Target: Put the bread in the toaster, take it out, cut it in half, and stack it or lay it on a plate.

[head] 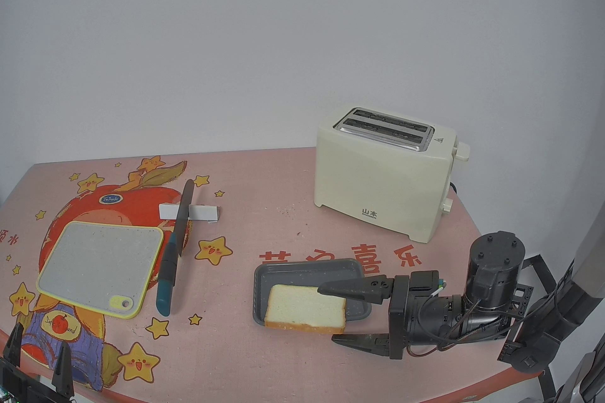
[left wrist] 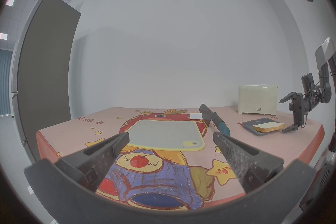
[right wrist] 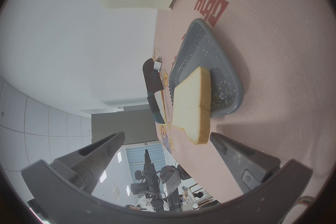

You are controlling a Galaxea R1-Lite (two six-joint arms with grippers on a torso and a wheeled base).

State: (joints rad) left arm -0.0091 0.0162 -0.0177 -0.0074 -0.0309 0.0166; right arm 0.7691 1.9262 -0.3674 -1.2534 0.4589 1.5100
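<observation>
Bread (head: 305,308) is sitting low in the middle of the head view, one pale slice lying flat-ish, right in front of the right claw (head: 328,315). That claw comes in from the lower right, turned sideways, fingers wide apart and holding nothing. The upper fingertip is over the slice's right end and the lower one is just off its near corner. Can't tell if either one is actually touching it.

The slice's long axis runs left-right across the frame, with its right end facing the claw. It lies over the near rim of the grey tray (head: 302,269), part in, part hanging past, so it's a bit tilted.

Up and right of the tray, well apart from it, is the cream toaster (head: 384,184), slots facing up. Over to the left there's a knife (head: 173,250) with a teal handle, blade pointing toward the top of the frame and resting across a small white block (head: 201,212). Just left of that is a grey board (head: 97,266) with a yellow-green edge.

The left claw (left wrist: 170,135) hangs at the bottom left corner, fingers apart, gripping nothing.

The table (head: 265,215) is pink with a cartoon print: big red apple, yellow stars, red characters. Behind it is a plain white wall. In the left wrist view there's a dark grey panel (left wrist: 45,70) at the left and a tiled ceiling with lights.
</observation>
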